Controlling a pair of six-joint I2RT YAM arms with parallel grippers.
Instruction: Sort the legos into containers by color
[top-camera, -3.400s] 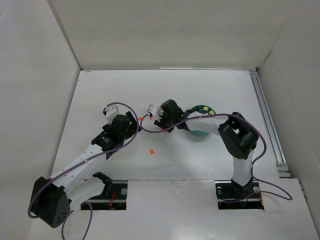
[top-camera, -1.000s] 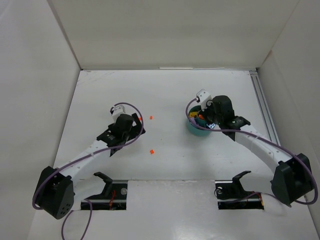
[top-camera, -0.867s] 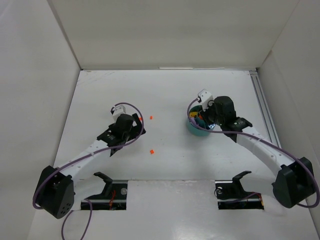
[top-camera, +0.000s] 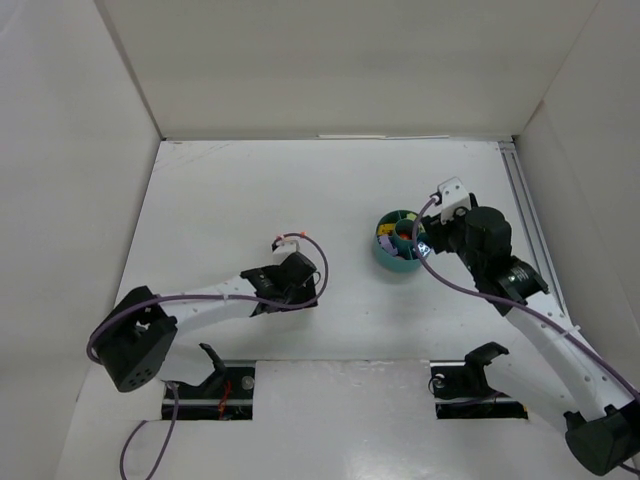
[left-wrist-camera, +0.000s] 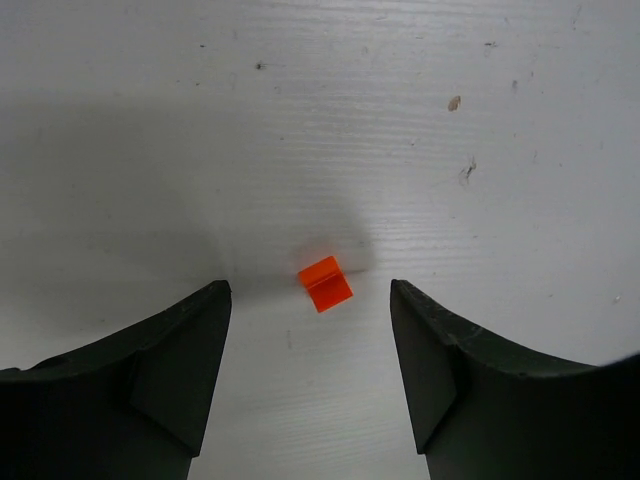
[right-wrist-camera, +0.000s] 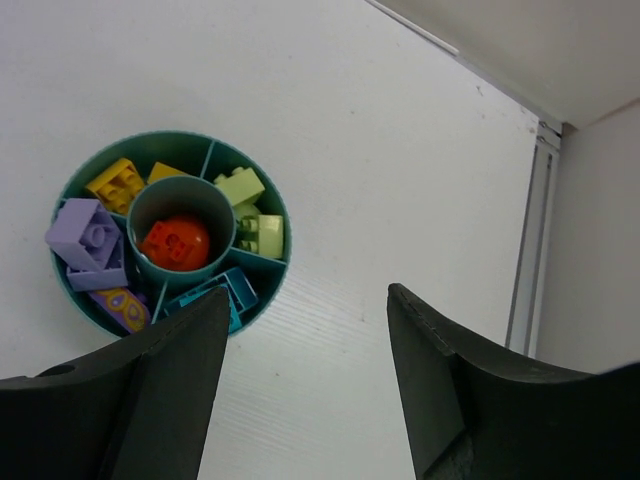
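A small orange lego (left-wrist-camera: 325, 283) lies on the white table, between and just ahead of the tips of my open left gripper (left-wrist-camera: 308, 292); the gripper (top-camera: 300, 285) covers it in the top view. The round teal dish (top-camera: 398, 262) holds sorted legos: an orange round piece (right-wrist-camera: 175, 243) in the central tube, purple (right-wrist-camera: 85, 235), yellow (right-wrist-camera: 115, 183), pale yellow-green (right-wrist-camera: 250, 225) and blue-teal (right-wrist-camera: 220, 290) bricks around it. My right gripper (right-wrist-camera: 308, 292) is open and empty, above the table just right of the dish (right-wrist-camera: 150, 137).
Another tiny orange lego (top-camera: 303, 237) lies on the table beyond the left gripper. White walls enclose the table on the left, back and right. A metal rail (top-camera: 530, 230) runs along the right edge.
My left gripper has moved right and toward the near edge, over the orange lego. My right gripper has drawn back to the right, off the dish.
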